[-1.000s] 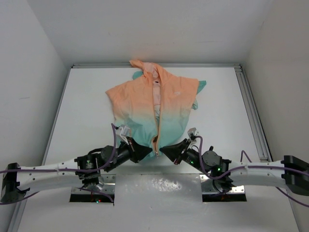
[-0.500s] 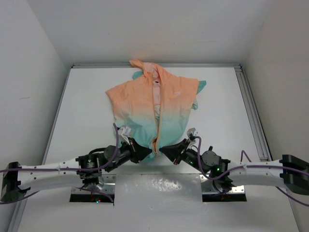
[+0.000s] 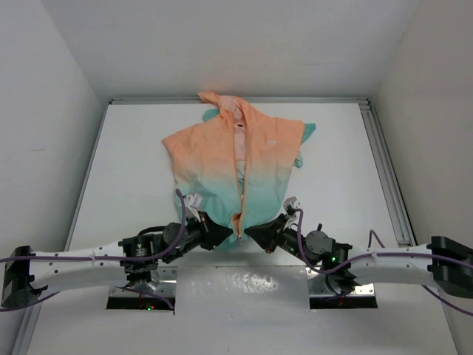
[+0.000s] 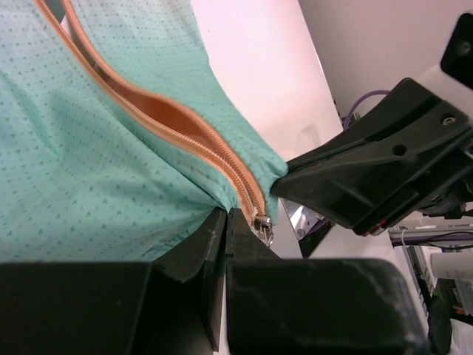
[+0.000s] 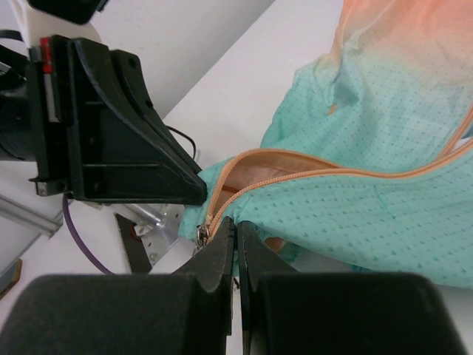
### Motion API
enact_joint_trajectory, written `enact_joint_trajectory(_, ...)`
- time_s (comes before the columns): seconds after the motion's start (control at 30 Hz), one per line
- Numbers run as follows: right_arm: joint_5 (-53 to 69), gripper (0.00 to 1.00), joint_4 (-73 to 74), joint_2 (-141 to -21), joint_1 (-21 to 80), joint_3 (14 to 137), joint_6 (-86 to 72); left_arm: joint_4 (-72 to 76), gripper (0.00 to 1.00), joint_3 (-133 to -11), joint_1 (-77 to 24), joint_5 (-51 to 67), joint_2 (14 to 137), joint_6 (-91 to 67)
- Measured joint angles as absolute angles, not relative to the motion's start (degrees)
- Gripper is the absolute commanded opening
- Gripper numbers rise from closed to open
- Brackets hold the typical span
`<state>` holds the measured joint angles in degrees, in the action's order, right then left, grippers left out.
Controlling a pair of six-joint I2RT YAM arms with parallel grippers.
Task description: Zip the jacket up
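The jacket (image 3: pixel 236 159) lies flat on the table, hood at the far end, peach upper half and teal lower half, with its orange zipper (image 3: pixel 240 185) open down the middle. My left gripper (image 3: pixel 228 235) is shut on the teal hem (image 4: pixel 148 200) just left of the zipper's bottom end. The metal zipper slider (image 4: pixel 263 228) hangs beside the left gripper's fingertips (image 4: pixel 222 225). My right gripper (image 3: pixel 250 232) is shut on the hem (image 5: pixel 310 214) just right of the zipper, with the slider (image 5: pixel 201 237) close to its left finger. The two grippers face each other, nearly touching.
A white table (image 3: pixel 133 163) with a raised rail (image 3: pixel 384 163) along its right side and white walls around it. A metal mounting plate (image 3: pixel 244 285) sits at the near edge between the arm bases. A purple cable (image 3: pixel 177 214) loops over the left arm.
Both wrists have stayed in nearly the same place while keeping their hold on the hem. The jacket's bottom edge is in the same place.
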<state>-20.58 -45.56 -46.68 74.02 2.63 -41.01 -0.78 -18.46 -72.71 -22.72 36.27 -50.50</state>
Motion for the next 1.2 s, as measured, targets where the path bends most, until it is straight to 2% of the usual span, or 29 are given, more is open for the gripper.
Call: enact_joint_trajectory(1.2, -20.9, 0.00, -44.4, -44.6, 74.4, 2.6, -42.2, 0.2, 0.00, -18.4, -72.7, -23.6, 34.6, -51.3)
